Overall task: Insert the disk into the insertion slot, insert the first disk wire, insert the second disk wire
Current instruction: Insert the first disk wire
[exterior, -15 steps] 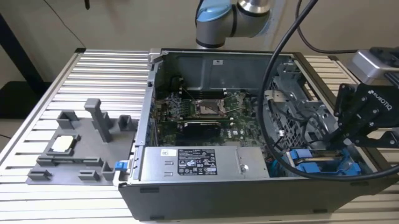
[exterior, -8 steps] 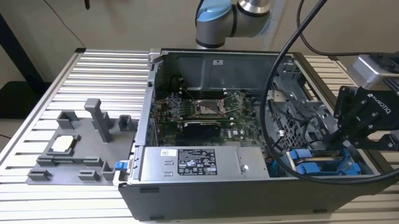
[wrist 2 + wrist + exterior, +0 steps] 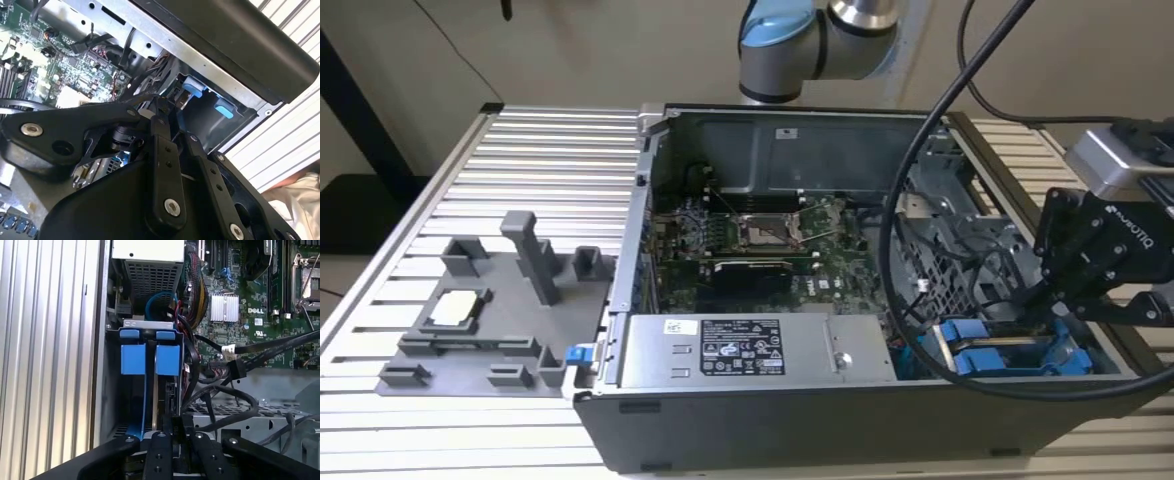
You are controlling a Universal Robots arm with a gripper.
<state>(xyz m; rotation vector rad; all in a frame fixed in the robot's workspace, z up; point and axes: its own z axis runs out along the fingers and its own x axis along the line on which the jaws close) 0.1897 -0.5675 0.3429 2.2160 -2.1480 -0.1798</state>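
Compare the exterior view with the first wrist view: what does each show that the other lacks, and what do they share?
Exterior view, not first wrist view: the grey fixture and the arm's blue-capped joint. First wrist view, not exterior view: a looped blue cable by the power supply. Both: the gripper, the blue-tabbed insertion slot, the CPU socket.

The arm (image 3: 817,40) is a thick round joint of silver-grey metal with a pale blue cap. Thick black cables (image 3: 947,110) trail near it in long loops. A light grey box (image 3: 1118,158) sits at the wrist. The hand (image 3: 1051,305) is matt black with white lettering on its side, built of flat linked bars; in the second wrist view these bars carry round silver screws (image 3: 172,207).
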